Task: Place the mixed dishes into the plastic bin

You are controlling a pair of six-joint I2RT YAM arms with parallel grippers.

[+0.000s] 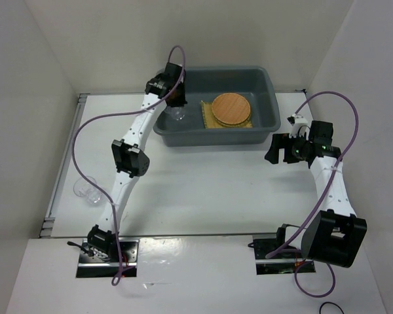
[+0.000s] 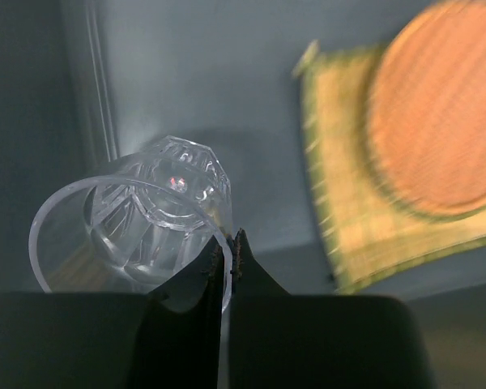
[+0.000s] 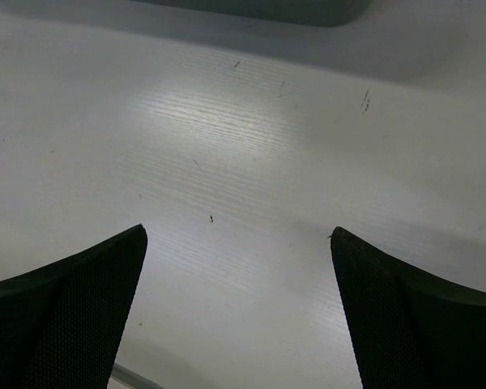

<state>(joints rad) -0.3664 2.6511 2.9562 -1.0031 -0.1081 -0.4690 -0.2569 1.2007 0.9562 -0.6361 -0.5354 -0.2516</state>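
2 small clear glass cups are in view. At the far left, the loose glass cup (image 1: 86, 190) sits on the white table (image 1: 203, 190), just left of the left arm's lower links and well apart from the plastic bin (image 1: 216, 139). The left arm reaches up to the bin's left end, where the left gripper (image 1: 176, 103) (image 2: 229, 251) is pinched narrow on the rim of the held glass cup (image 1: 177, 114) (image 2: 138, 235), 1 finger inside the wall and 1 outside. That cup is tilted, mouth toward the wrist camera, base toward the grey bin floor (image 2: 211, 81); whether it touches the floor cannot be told. Further right inside the bin, the square yellow bamboo mat (image 1: 208, 114) (image 2: 340, 219) lies flat with the round orange-brown disc (image 1: 231, 109) (image 2: 441, 113) resting on it. Right of the bin, the right gripper (image 1: 273, 150) (image 3: 237, 233) hovers over bare table with its black fingers (image 3: 73, 308) spread wide, holding nothing, the bin's wall (image 3: 259, 6) just beyond it.
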